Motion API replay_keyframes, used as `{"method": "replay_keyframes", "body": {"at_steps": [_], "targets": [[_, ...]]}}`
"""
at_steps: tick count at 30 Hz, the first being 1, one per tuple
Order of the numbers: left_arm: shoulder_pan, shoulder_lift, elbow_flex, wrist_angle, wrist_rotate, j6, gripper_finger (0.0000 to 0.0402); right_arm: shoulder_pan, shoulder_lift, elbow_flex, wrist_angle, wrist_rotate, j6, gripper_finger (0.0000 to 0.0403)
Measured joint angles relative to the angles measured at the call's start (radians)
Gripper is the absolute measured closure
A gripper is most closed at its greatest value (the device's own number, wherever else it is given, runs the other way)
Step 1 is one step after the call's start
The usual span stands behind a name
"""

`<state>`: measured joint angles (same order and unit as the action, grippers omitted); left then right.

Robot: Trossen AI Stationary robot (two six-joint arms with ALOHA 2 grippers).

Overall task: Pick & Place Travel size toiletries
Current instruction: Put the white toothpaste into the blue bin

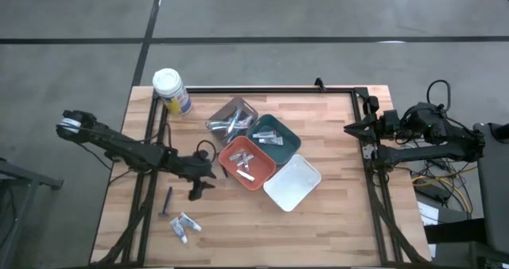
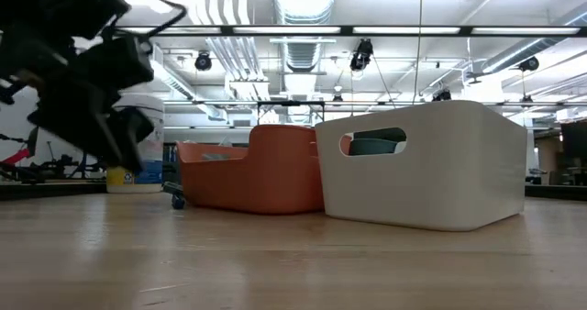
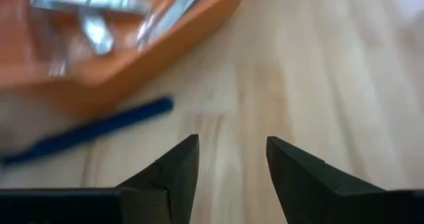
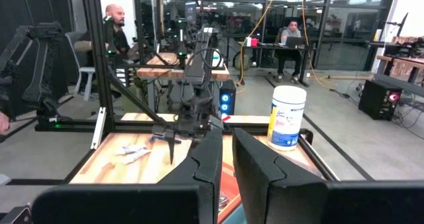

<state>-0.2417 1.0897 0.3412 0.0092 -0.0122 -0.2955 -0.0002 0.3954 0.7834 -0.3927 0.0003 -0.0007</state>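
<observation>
toiletries: blue stick (image 1: 168, 200), white tubes (image 1: 184, 226) flat on wood | others inside trays (image 1: 245, 159)
</observation>
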Motion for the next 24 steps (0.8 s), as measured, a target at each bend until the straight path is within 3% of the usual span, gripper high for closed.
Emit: {"method": "replay_keyframes", "body": {"at_steps": [2, 6, 8, 11, 18, 24], "targets": [[-0.005, 0.000, 0.000, -0.049, 0.034, -0.040, 0.0220, 0.000, 0.000, 0.000, 0.000, 0.000, -0.002, 0.0369], [-0.059, 0.000, -0.001, -0.068, 0.253, -0.114, 0.0220, 0.000, 0.000, 0.000, 0.000, 0.000, -0.001, 0.0369], [-0.113, 0.000, 0.006, -0.072, 0.280, -0.150, 0.0221, 0.000, 0.000, 0.000, 0.000, 0.000, 0.000, 0.0369], [-0.212, 0.000, 0.028, -0.069, 0.253, -0.158, 0.0226, 0.000, 0.000, 0.000, 0.000, 0.000, -0.001, 0.0369], [-0.416, 0.001, 0.049, -0.071, 0.013, -0.149, 0.0252, 0.000, 0.000, 0.000, 0.000, 0.000, 0.000, 0.0369], [-0.487, 0.002, 0.049, -0.071, 0.003, -0.243, 0.0267, 0.000, 0.000, 0.000, 0.000, 0.000, -0.001, 0.0369]]}}
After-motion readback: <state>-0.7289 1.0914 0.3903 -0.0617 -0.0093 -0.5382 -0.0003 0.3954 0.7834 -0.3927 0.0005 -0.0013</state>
